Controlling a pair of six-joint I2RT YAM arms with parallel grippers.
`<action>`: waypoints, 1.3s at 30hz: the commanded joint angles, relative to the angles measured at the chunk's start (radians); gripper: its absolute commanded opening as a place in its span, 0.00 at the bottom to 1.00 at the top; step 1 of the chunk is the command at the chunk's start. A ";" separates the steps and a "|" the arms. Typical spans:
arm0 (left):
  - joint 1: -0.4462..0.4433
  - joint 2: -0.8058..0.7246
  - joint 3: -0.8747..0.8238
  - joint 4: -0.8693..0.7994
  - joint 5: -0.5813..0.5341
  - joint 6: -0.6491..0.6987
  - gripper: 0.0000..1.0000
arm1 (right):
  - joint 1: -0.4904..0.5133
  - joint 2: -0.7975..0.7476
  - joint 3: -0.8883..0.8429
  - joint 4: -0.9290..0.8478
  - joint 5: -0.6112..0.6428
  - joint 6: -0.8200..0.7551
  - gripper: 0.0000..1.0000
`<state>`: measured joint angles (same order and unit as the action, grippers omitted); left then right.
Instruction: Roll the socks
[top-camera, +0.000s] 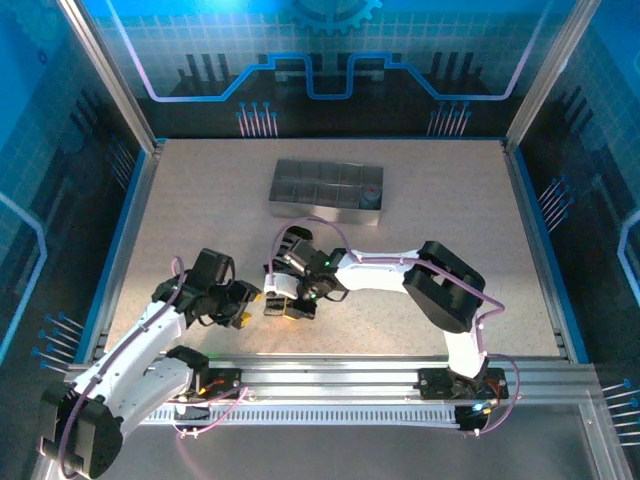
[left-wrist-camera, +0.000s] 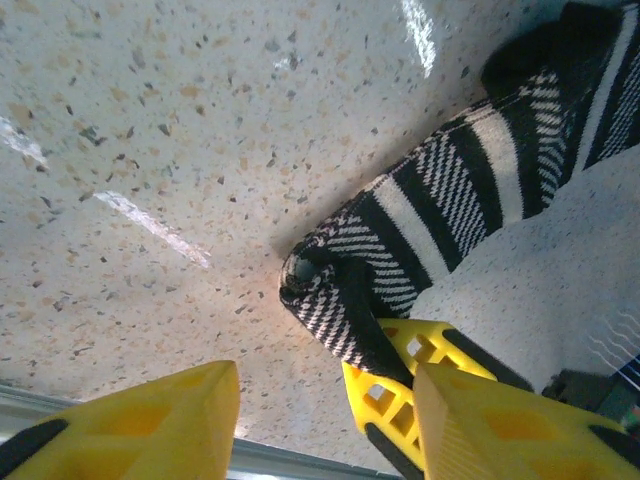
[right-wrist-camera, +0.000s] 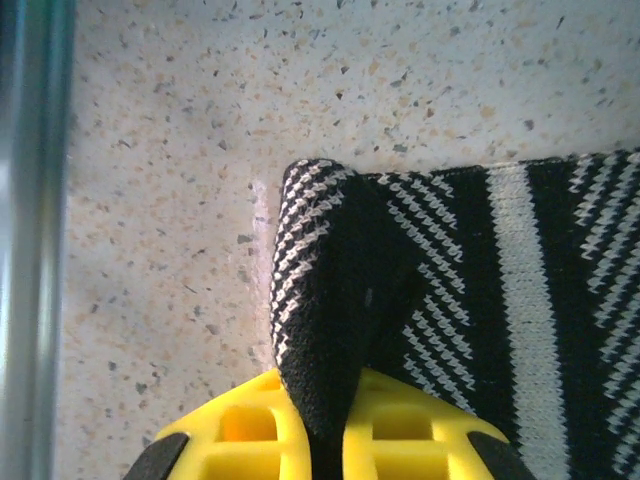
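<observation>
Left gripper: the left gripper, with yellow wedge-shaped fingers, sits near the table's front edge, left of centre. Its jaws are released and spread wide with nothing between them, and it hovers just left of the sock's pinched end.
Table: the pale speckled stone-look tabletop lies bare to the left of the sock. A metal rail runs along its near edge.
Sock: the black-and-white striped knitted fabric sock lies flat on the tabletop, near the front and slightly left of centre. In the left wrist view it runs from the pinched end out towards the far right. That end is bunched and folded over on itself.
Right gripper: the right gripper, also with yellow fingers, is clenched on the folded end of the sock. A ridge of dark fabric is squeezed between its two fingers. It is close beside the left gripper, and its white arm reaches in from the right.
Tray: the grey rectangular metal compartment tray sits on the far half of the table, well apart from both grippers. What is in its compartments is too small to tell.
</observation>
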<state>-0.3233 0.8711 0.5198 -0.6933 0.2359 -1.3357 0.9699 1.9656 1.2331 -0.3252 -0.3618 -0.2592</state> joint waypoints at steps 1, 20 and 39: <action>-0.039 0.002 -0.037 0.077 0.036 -0.063 0.53 | -0.045 0.063 0.045 -0.100 -0.196 0.131 0.00; -0.146 0.341 -0.063 0.382 -0.028 -0.280 0.53 | -0.142 0.177 0.078 -0.110 -0.378 0.310 0.00; -0.148 0.474 0.003 0.142 0.015 -0.278 0.00 | 0.144 -0.391 -0.480 0.545 0.450 -0.237 0.71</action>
<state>-0.4686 1.2991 0.5247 -0.4011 0.2604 -1.6176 1.0523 1.5940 0.7998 0.0307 -0.2207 -0.2722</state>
